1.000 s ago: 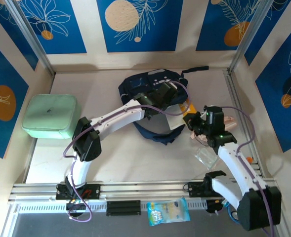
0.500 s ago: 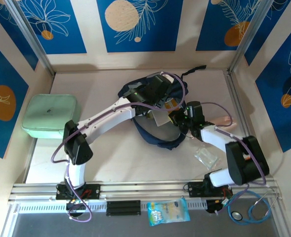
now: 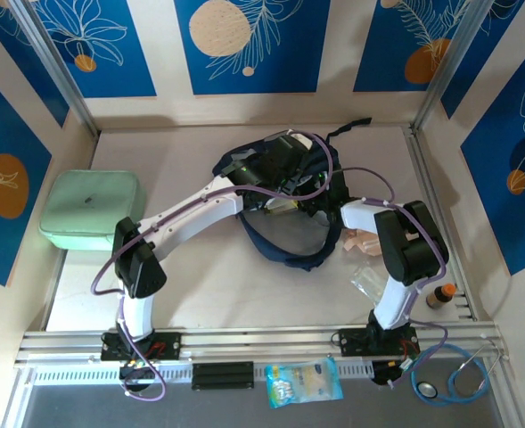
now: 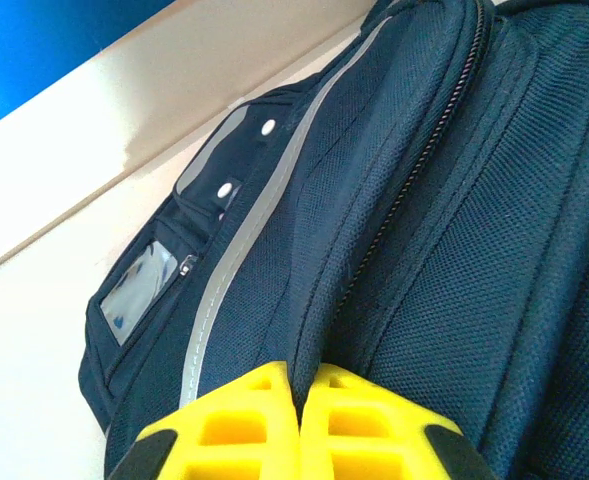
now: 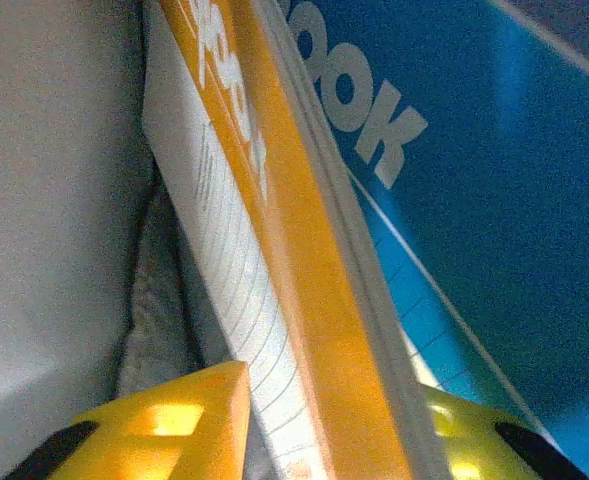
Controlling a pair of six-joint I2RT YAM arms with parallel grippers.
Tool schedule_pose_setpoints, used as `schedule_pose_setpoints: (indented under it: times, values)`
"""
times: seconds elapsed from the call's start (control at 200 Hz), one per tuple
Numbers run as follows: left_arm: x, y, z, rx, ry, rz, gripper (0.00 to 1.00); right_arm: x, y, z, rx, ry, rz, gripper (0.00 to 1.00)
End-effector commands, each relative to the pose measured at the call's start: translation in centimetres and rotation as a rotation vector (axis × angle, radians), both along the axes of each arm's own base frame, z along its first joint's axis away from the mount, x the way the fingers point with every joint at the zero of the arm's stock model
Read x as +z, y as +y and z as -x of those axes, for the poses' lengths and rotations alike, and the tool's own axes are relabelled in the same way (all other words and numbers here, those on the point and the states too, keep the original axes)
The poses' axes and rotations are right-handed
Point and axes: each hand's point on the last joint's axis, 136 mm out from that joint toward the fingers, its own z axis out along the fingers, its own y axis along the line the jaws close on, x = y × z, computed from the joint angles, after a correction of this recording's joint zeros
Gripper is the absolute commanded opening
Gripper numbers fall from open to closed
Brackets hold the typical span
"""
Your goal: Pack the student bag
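Folding in from the right side of the bench point(image 3: 200, 285) since a second ago, the right tool point(image 3: 323, 198) now sits at the mouth of the student bag point(image 3: 284, 248). The bag lies at the middle back of the bench. The tool's yellow fingers point(image 5: 174, 420) stand on either side of an orange-striped notebook point(image 5: 274, 250), beside a blue book point(image 5: 494, 170); whether they press the notebook I cannot tell. The left tool point(image 4: 299, 405) is pressed together, pinching a fold of the bag's navy fabric.
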Motion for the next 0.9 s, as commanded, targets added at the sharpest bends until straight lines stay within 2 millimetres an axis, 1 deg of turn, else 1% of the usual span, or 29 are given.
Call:
schedule_pose_setpoints:
  times: [0.0, 0.135, 0.19, 0.26, 0.32, 0.395, 0.495, 0.575, 0.635, 0.74, 0.86, 0.895]
  values:
    - [6.2, 0.8, 0.1, 0.036, -0.095, 0.167, 0.0, 0.0, 0.5, 1.5, 0.04, 0.05, -0.018, 0.46]
    - [5.9, 1.0, -0.1, 0.041, -0.083, 0.171, 0.0, 0.8, -0.6, 3.1, 0.025, 0.035, -0.027, 0.58]
    - [5.9, 0.9, -0.2, 0.042, -0.081, 0.174, 0.0, 1.4, -1.1, 4.0, 0.023, 0.019, -0.03, 0.58]
    - [5.6, 1.1, -0.3, 0.046, -0.071, 0.175, 0.0, 1.8, -1.9, 5.6, 0.009, 0.01, -0.023, 0.58]
    - [5.2, 1.1, -0.4, 0.05, -0.059, 0.175, 0.0, 1.6, -2.8, 7.1, -0.007, 0.034, 0.004, 0.59]
    - [4.4, 1.1, -0.5, 0.05, -0.039, 0.175, 0.0, 1.5, -3.8, 8.6, -0.011, 0.037, 0.056, 0.64]
    - [3.6, 1.0, -0.4, 0.043, -0.016, 0.183, 0.0, 1.5, -5.3, 9.7, -0.014, 0.049, 0.12, 0.66]
    - [3.1, 0.9, -0.3, 0.037, 0.0, 0.182, 0.0, 2.4, -5.8, 10.0, -0.016, 0.033, 0.143, 0.65]
    - [2.5, 0.9, -0.2, 0.031, 0.017, 0.178, 0.0, 3.3, -6.6, 10.2, -0.041, 0.014, 0.185, 0.64]
    - [0.5, 0.6, 0.2, 0.004, 0.081, 0.179, 0.0, 4.4, -8.9, 10.9, -0.122, 0.003, 0.272, 0.63]
    - [-3.4, -0.5, 0.9, -0.101, 0.246, 0.245, 0.0, 5.6, -11.9, 12.0, -0.229, 0.01, 0.33, 0.64]
    - [-4.4, -0.8, 1.2, -0.129, 0.301, 0.272, 0.02, 6.0, -12.5, 12.1, -0.248, 0.0, 0.328, 0.64]
